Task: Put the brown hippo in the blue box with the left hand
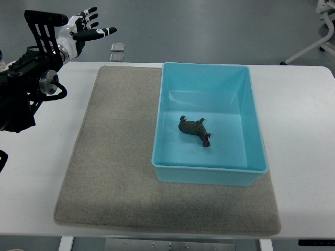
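While the left hand (86, 29) hangs open and empty, the brown hippo (195, 130) lies in the blue box (209, 174).

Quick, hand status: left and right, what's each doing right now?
Left hand: open, fingers spread, holding nothing, raised at the table's far left corner; the brown hippo lies in the blue box.
Right hand: not in view.

No readable text, labels, brands or numbers anywhere. Blue box (209, 123) walls plain, brown hippo (195, 130) unmarked, grey mat (115, 157) and white tabletop (303, 136) bare of print. Left hand (84, 29) shows black-and-white finger bands only (no lettering legible).
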Action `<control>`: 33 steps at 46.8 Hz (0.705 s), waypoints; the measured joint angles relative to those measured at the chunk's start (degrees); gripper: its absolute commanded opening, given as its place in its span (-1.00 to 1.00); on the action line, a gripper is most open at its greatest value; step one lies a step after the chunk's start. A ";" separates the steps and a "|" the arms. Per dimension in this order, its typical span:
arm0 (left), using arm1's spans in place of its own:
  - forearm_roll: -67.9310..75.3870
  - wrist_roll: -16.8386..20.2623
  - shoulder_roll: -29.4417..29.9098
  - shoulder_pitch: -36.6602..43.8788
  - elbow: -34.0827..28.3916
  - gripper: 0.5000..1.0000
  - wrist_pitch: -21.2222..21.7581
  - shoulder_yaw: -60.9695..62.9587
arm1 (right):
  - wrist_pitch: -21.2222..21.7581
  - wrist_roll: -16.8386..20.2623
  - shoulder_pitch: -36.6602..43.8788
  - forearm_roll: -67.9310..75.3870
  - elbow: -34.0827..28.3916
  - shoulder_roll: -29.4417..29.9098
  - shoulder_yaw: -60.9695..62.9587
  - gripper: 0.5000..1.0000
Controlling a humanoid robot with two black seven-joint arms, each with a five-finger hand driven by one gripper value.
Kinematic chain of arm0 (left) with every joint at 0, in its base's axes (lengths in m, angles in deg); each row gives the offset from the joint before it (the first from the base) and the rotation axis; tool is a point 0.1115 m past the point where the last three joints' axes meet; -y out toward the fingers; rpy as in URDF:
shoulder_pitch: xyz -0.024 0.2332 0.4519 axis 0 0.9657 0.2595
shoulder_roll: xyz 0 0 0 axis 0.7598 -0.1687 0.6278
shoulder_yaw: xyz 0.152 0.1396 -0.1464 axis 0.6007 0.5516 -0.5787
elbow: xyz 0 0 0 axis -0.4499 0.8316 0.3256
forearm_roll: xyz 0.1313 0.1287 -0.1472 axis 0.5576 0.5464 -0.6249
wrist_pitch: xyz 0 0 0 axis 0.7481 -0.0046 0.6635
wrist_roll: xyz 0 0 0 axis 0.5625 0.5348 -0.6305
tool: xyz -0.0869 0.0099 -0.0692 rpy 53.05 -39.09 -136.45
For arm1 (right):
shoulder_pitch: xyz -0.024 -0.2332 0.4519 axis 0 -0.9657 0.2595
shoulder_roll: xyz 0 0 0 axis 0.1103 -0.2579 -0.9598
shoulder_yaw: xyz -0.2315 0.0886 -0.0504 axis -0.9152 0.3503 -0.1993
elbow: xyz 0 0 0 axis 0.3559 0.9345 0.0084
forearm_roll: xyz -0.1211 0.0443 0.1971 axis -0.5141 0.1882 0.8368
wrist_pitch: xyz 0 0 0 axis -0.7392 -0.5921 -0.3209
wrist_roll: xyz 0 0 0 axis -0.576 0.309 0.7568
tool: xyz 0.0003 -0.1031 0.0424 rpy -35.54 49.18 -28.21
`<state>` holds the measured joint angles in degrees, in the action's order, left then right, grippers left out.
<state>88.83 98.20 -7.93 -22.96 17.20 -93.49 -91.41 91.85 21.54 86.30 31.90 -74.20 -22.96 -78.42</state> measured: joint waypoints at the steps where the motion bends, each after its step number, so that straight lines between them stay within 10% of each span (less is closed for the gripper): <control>1: -0.43 0.01 -0.18 0.12 -0.14 0.99 -0.30 -0.07 | 0.00 0.00 0.00 0.00 0.00 0.00 0.00 0.74; 33: -15.79 2.42 -2.85 3.08 -4.32 0.99 -20.19 -0.88 | 0.00 0.00 0.00 -0.05 0.00 0.00 0.00 0.74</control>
<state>73.04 100.61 -10.78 -19.87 12.88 -113.67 -92.30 91.86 21.54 86.30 31.85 -74.20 -22.96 -78.42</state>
